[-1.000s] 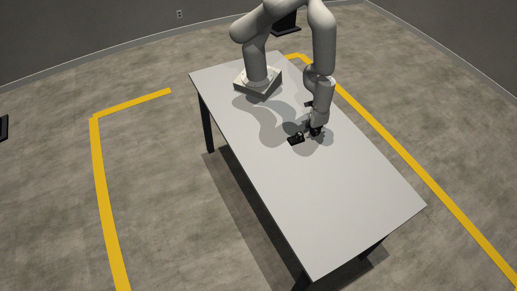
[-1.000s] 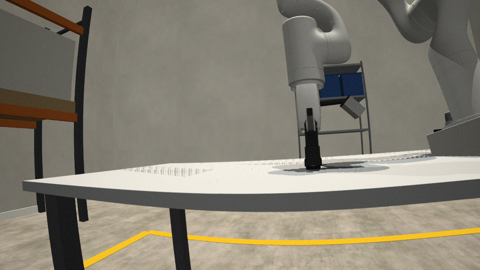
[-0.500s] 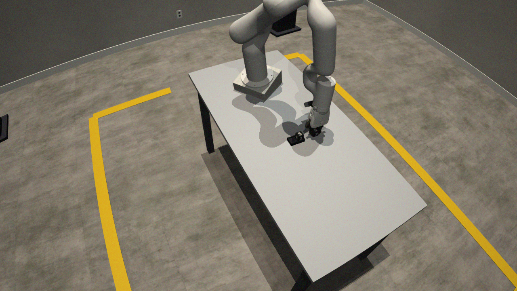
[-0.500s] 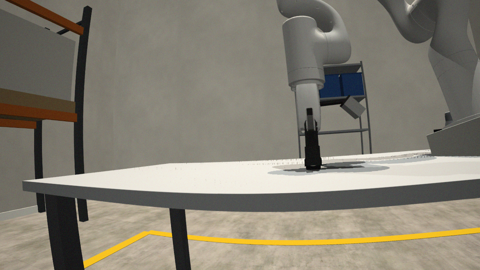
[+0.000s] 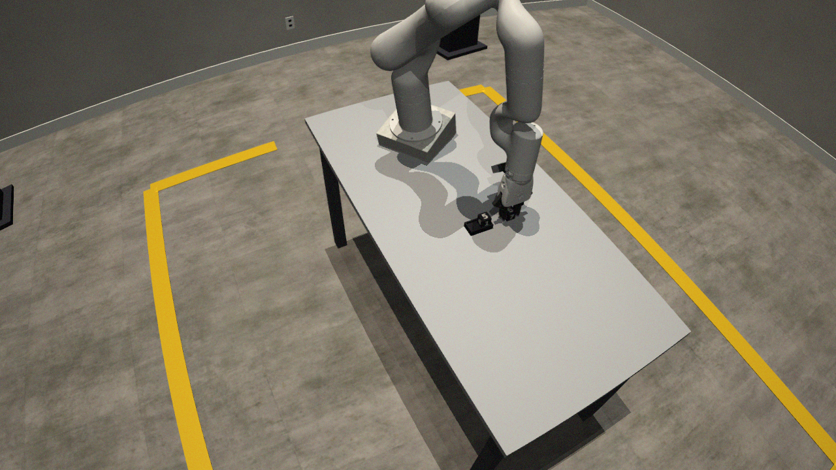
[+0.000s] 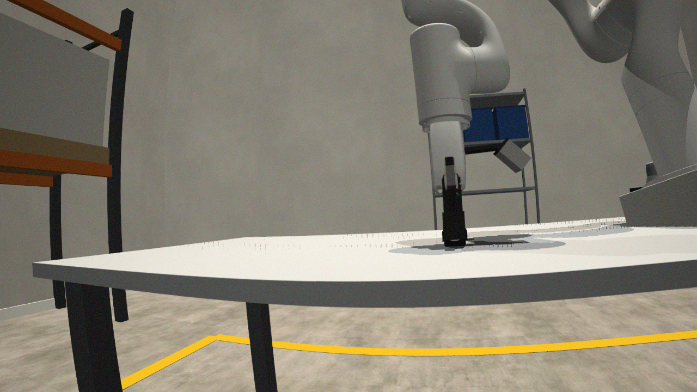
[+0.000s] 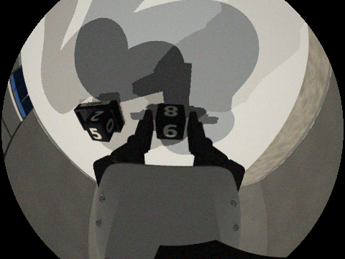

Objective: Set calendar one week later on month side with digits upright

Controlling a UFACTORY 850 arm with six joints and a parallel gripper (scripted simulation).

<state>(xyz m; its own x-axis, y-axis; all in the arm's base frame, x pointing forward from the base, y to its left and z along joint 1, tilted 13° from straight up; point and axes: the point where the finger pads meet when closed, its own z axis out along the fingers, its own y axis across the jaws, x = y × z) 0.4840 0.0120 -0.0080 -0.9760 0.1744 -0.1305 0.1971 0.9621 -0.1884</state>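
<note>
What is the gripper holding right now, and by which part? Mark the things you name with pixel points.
Nothing: the gripper [image 5: 509,211] [image 6: 454,242] [image 7: 170,119] is open, fingers apart on either side of the cube showing 8 and 6 [image 7: 170,121].

Pale table [image 5: 561,303] [image 6: 292,265] [image 7: 284,97], flat rectangular top, grey edge, dark legs [image 5: 334,210] [image 6: 92,336]. Light square base block [image 5: 401,143] [image 6: 658,202] sits near one end. Small black tray [image 5: 472,228] [image 7: 119,116] lies flat, well apart from block. Black digit cube [image 5: 507,213] [image 7: 170,121] appears to rest on tabletop near tray, outside it, 8 and 6 showing. Overlapping grey shadows spread around both.
</note>
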